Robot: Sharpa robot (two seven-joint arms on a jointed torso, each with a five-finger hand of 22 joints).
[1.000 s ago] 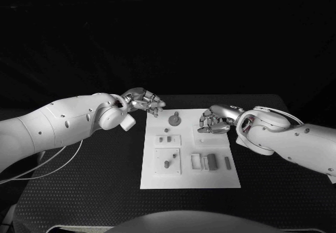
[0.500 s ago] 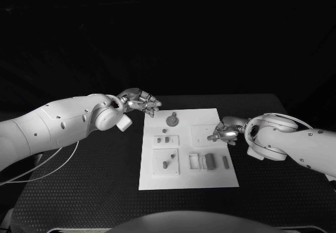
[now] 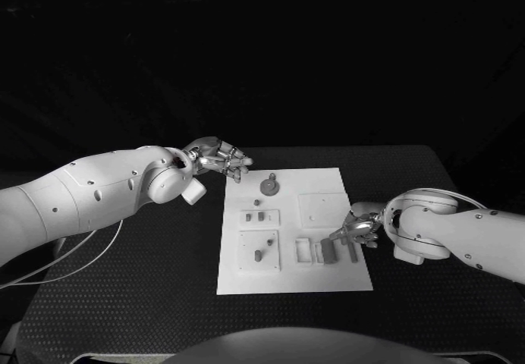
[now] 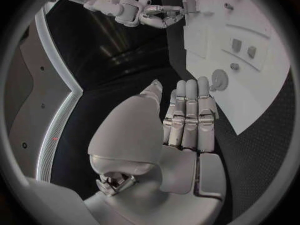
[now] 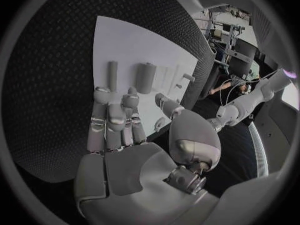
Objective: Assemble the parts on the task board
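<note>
Since a second ago my right silver hand (image 3: 356, 230) has come down the white rectangular task board (image 3: 294, 265) from beside the far square recess to the board's right edge near the nearer row of parts; my left silver hand (image 3: 222, 160) has barely shifted, hanging off the board's far left corner over the black table (image 3: 131, 303); my right hand's fingers are partly curled side by side with nothing between them, the fingertips (image 5: 115, 101) just short of a thin grey rod (image 5: 112, 75) and a thicker grey cylinder (image 5: 145, 77) lying flat on the board; my left hand's fingers (image 4: 187, 110) are straight and pressed together, holding nothing, pointing toward the round grey disc with a short stem (image 3: 270, 184) at the board's far end; two small grey blocks (image 3: 255, 218) sit in a shallow square frame on the board's left side; nearer to me a small grey peg (image 3: 260, 256) stands in a second frame.
</note>
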